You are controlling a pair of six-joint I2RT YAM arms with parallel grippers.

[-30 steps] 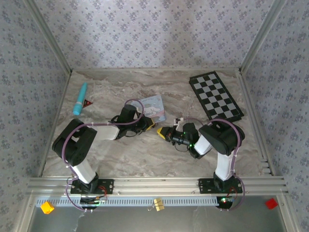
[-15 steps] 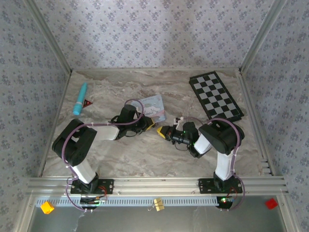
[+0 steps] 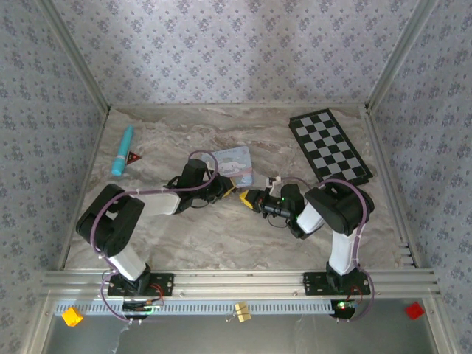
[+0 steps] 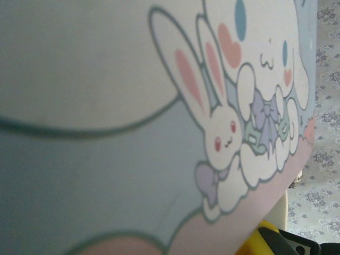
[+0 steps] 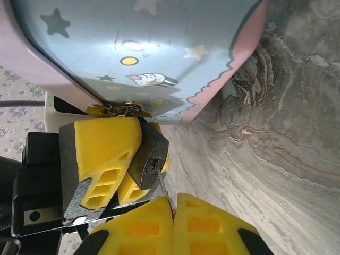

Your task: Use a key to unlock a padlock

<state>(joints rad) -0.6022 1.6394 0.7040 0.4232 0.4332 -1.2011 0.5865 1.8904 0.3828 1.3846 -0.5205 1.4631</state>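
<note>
My left fingers (image 5: 106,143) are clenched on the black padlock (image 5: 149,154), just below the edge of the blue cartoon tin (image 5: 149,48), over the table (image 5: 287,159). My right fingers (image 5: 143,226) pinch the thin key (image 5: 161,183), its tip at the keyhole.

floral-papered walls (image 3: 236,51), marbled tabletop (image 3: 214,240)

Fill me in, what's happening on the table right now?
Both arms are working at the cartoon tin mid-table. The left gripper pinches the small black padlock between its jaws; the padlock hangs at the tin's brass clasp. The right gripper has its jaws shut on a thin key whose tip sits at the padlock's keyhole. How far in it is I can't tell, and nothing shows the lock open yet.
</note>
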